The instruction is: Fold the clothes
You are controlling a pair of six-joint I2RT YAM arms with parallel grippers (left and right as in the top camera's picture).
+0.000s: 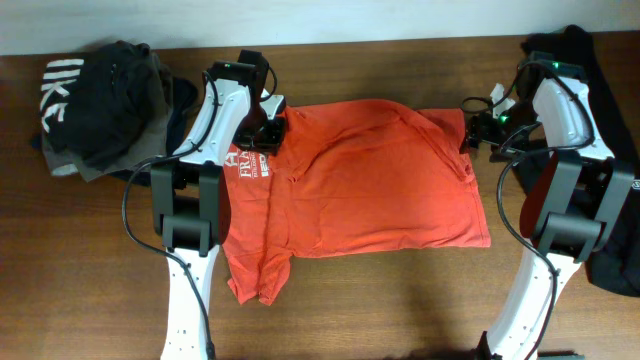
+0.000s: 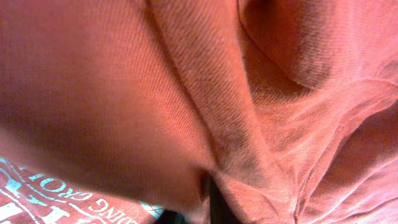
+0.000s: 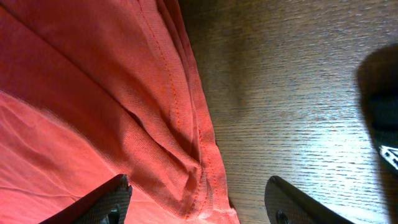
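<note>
The red-orange T-shirt (image 1: 380,180) lies spread across the middle of the wooden table (image 1: 400,300), mostly flat, with one part trailing toward the front edge on the left side and white lettering (image 1: 250,165) showing beside the left arm. The left gripper (image 1: 268,132) is down on the shirt's far left edge. In its wrist view the red fabric (image 2: 186,93) fills nearly everything and a fold runs down into a dark finger (image 2: 214,205) at the bottom, so the jaws are closed tight on the cloth. The right gripper (image 1: 476,135) sits at the shirt's far right corner. Its fingers (image 3: 106,199) stand wide apart, one over the fabric and one over bare wood (image 3: 298,93), with the stitched hem (image 3: 202,174) between them, not pinched. A pile of dark clothes (image 1: 100,100) with white lettering rests at the far left of the table, and a dark garment (image 1: 605,255) lies by the right arm's base.
</note>
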